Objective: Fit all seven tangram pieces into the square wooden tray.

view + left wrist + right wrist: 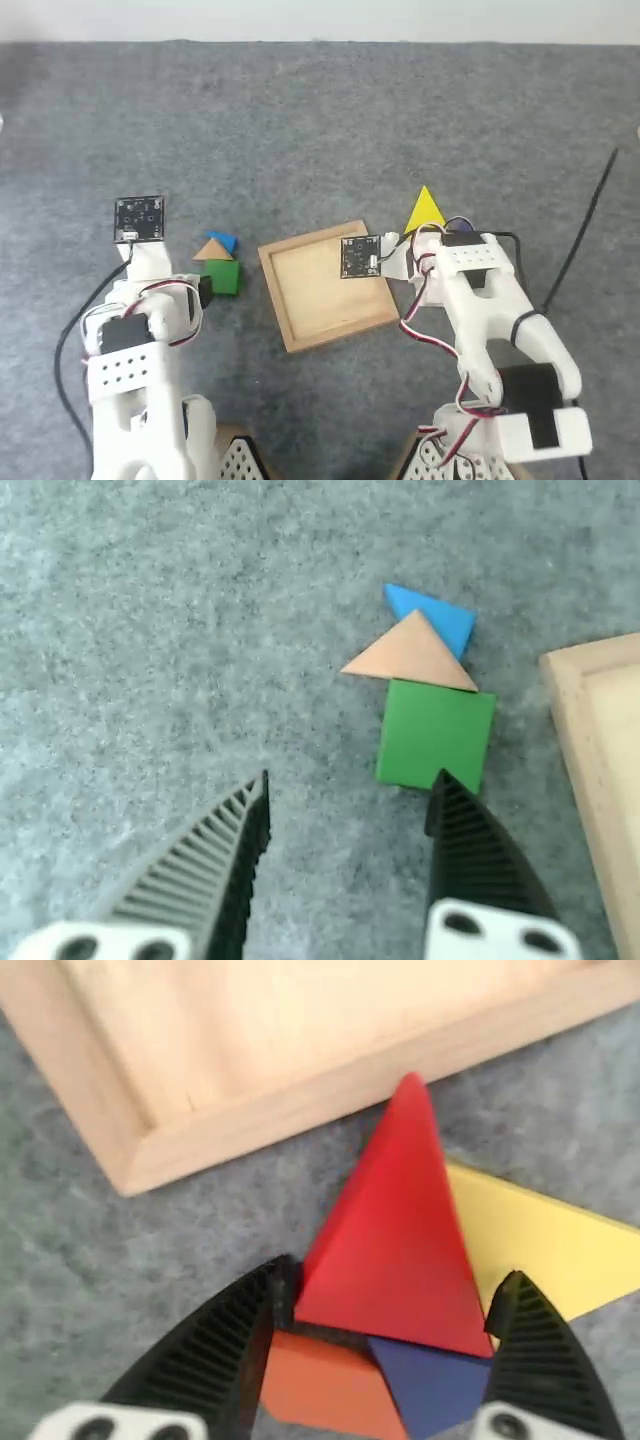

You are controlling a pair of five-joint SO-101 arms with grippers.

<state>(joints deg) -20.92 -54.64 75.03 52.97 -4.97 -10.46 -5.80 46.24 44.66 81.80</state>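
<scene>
**Tray bare, all 7 pieces outside it**

The biggest risk is on the right. The red triangle lies on top of a heap, overlapping the yellow triangle, an orange piece and a dark blue piece. Its narrow tip reaches the rim of the square wooden tray. The right gripper brackets the triangle's broad end; whether it has closed on the piece I cannot tell. A low carry could catch that tip on the rim and skid the tray, or drag the pieces underneath.

The left gripper is part open and holds nothing. It hangs over the grey carpet, with 1 jaw tip overlapping a corner of the green square. Dropping straight down would probably land on the square and shove it into the tan triangle touching it, and the blue piece beyond.

The tray sits between the arms, skewed, with 0 pieces in it.
</scene>
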